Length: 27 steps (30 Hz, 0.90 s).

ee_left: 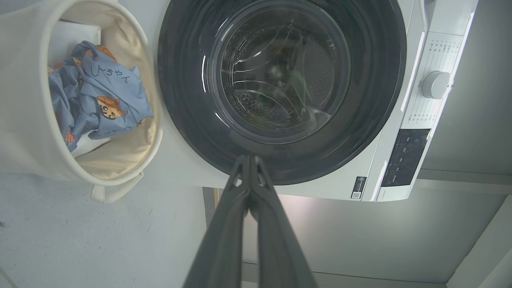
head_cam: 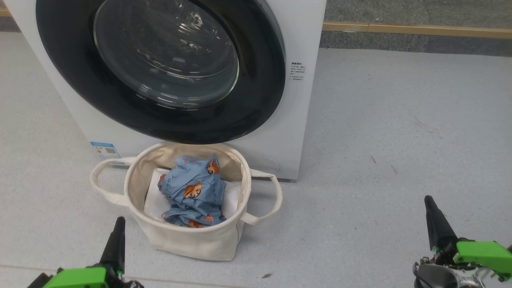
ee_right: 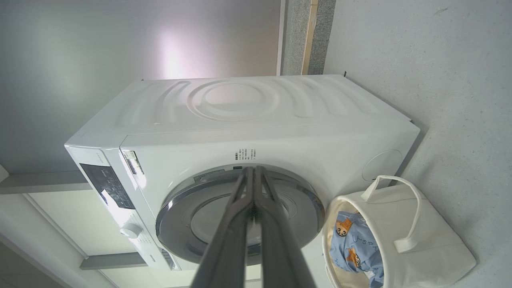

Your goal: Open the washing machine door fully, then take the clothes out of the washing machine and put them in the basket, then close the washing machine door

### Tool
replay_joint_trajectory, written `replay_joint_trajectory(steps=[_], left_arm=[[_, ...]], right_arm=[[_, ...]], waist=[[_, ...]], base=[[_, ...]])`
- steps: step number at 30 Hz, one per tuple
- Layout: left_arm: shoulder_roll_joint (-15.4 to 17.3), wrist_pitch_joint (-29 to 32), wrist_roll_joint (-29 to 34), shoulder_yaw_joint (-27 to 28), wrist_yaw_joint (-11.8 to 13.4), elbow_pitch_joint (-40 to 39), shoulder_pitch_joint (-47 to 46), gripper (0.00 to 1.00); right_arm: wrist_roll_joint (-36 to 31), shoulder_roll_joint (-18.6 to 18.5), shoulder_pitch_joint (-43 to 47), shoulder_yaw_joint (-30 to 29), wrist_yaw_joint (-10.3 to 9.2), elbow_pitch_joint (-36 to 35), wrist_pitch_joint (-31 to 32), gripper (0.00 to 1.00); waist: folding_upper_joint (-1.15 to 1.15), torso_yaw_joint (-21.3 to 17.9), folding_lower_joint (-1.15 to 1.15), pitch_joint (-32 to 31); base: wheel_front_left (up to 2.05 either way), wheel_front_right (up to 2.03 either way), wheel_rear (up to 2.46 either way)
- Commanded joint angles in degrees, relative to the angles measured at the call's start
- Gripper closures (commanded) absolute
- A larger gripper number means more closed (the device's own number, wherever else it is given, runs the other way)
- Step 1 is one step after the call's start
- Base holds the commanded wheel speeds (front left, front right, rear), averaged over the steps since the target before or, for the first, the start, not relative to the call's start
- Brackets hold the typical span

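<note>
Head view: the basket (head_cam: 192, 240) stands on the floor (head_cam: 380, 160) just in front of the washing machine (head_cam: 304, 120). In it the clothes (head_cam: 196, 192) lie crumpled on a white sheet (head_cam: 154, 200) (light blue cloth, orange-brown cartoon figures). The washing machine door (head_cam: 256, 100) sits shut, a glossy black rim around clear glass. The left gripper (head_cam: 119, 221) and right gripper (head_cam: 428, 199) hang low, jaws pressed together, empty.

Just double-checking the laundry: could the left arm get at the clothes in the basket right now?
Probably yes. The clothes lie uncovered in the open-topped basket, and the left gripper sits close beside it. Its jaws are shut, so they must open first.
</note>
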Motion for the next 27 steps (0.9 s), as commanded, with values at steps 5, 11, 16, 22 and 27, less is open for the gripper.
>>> replay_joint_trajectory(steps=[5, 11, 16, 22, 27], left_arm=[[0.3, 0.5, -0.2, 2.0, -0.4, -2.2, -1.5, 1.0], [0.3, 0.5, -0.2, 2.0, -0.4, -2.2, -1.5, 1.0], [0.3, 0.5, -0.2, 2.0, -0.4, -2.2, -1.5, 1.0], [0.3, 0.5, -0.2, 2.0, -0.4, -2.2, -1.5, 1.0], [0.3, 0.5, -0.2, 2.0, -0.4, -2.2, -1.5, 1.0]], right_arm=[[0.3, -0.4, -0.9, 1.1, 0.17, -2.3, 0.4, 1.0], [0.3, -0.4, -0.9, 1.1, 0.17, -2.3, 0.4, 1.0], [0.3, -0.4, -0.9, 1.1, 0.17, -2.3, 0.4, 1.0], [0.3, -0.4, -0.9, 1.1, 0.17, -2.3, 0.4, 1.0], [0.3, -0.4, -0.9, 1.1, 0.17, -2.3, 0.4, 1.0]], waist=[[0.0, 0.0, 0.0, 0.0], [0.0, 0.0, 0.0, 0.0], [0.0, 0.0, 0.0, 0.0], [0.0, 0.0, 0.0, 0.0], [0.0, 0.0, 0.0, 0.0]], base=[[0.0, 0.0, 0.0], [0.0, 0.0, 0.0], [0.0, 0.0, 0.0], [0.0, 0.0, 0.0], [0.0, 0.0, 0.0]])
